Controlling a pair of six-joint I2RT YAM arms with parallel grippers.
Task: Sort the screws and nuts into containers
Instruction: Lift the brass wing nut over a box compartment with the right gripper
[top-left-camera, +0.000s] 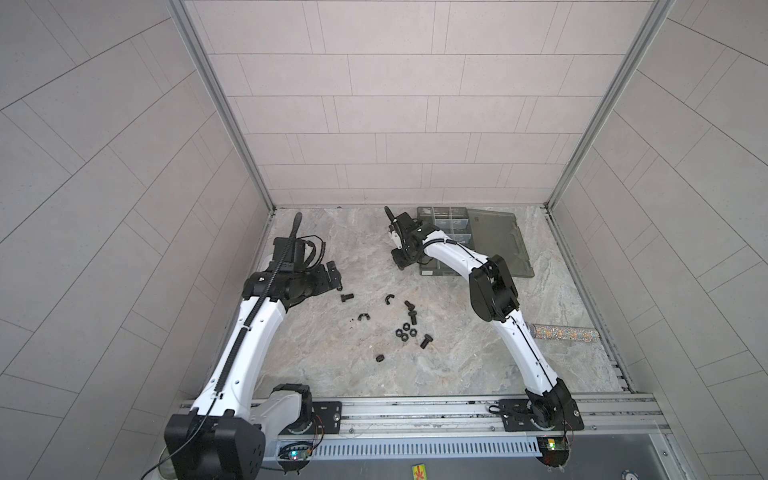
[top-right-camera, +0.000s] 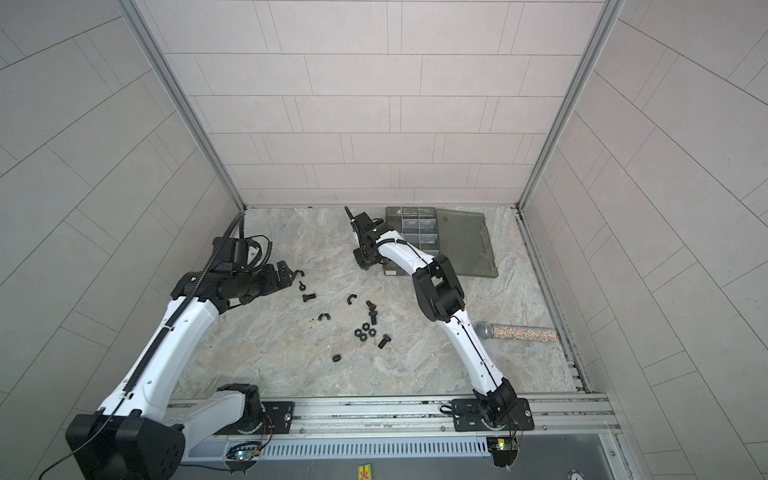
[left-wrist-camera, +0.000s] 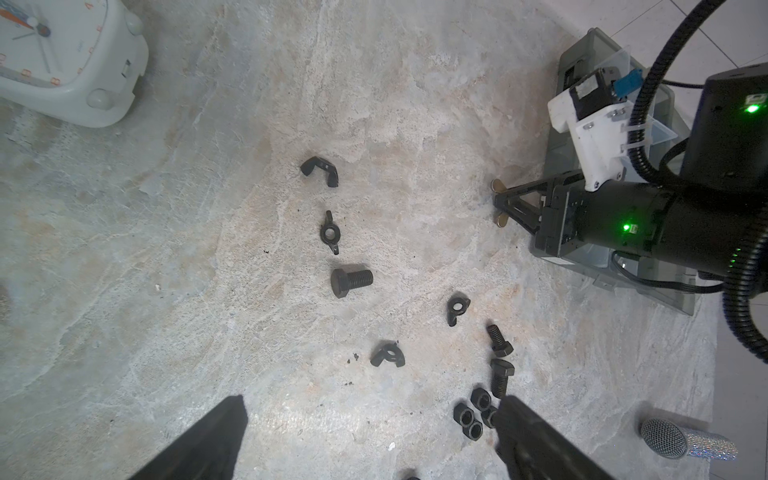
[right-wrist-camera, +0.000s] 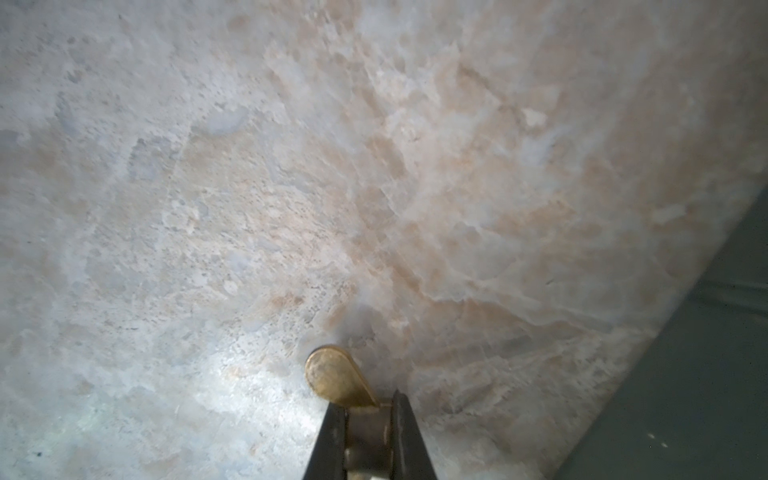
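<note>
My right gripper (right-wrist-camera: 368, 409) is shut on a brass wing nut (right-wrist-camera: 332, 376), low over the stone table just left of the smoky-grey organizer box (top-left-camera: 449, 224); its containers lie open with the lid (top-left-camera: 498, 241) folded right. The left wrist view shows the same gripper (left-wrist-camera: 500, 203) with brass wings sticking out both sides. My left gripper (left-wrist-camera: 370, 419) is open and empty at the left of the scatter. Black screws (left-wrist-camera: 351, 282) (top-left-camera: 413, 316), hex nuts (left-wrist-camera: 473, 415) (top-left-camera: 405, 333) and black wing nuts (left-wrist-camera: 329, 232) (top-left-camera: 364, 318) lie loose mid-table.
A microphone (top-left-camera: 565, 333) with a glittery handle lies at the right, beside my right arm. A white alarm clock (left-wrist-camera: 70, 62) stands on the table in the left wrist view. One single nut (top-left-camera: 379, 358) lies nearer the front rail.
</note>
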